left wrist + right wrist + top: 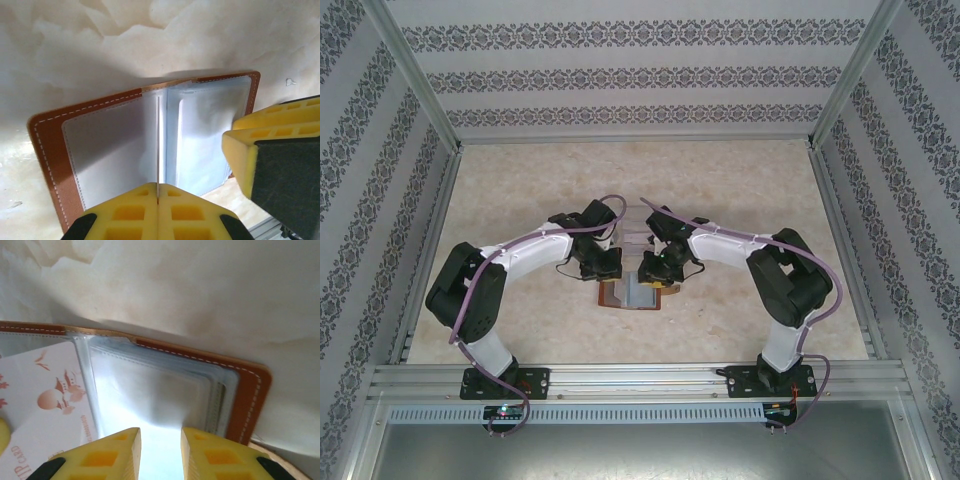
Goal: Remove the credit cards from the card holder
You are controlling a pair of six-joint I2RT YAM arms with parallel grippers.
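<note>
Card holder [50, 150] lies spread open on the marbled worktop [75, 45], between both arms. Left pincer [157, 199] is pressed together on one credit card [45, 400], pink print, held upright over the spine. Right pincer [161, 437] has its jaws parted over the right-hand clear sleeves; can't tell if it touches them.

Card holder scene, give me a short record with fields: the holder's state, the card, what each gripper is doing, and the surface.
card holder: brown leather, lying open, clear pockets facing up
credit card: pale with pinkish print, standing on edge near the middle fold; cannot tell if it is clear of its pocket
left gripper: shut on the credit card's edge
right gripper: jaws apart over the pockets on its side of the fold; contact unclear
table: pale, marbled
</note>
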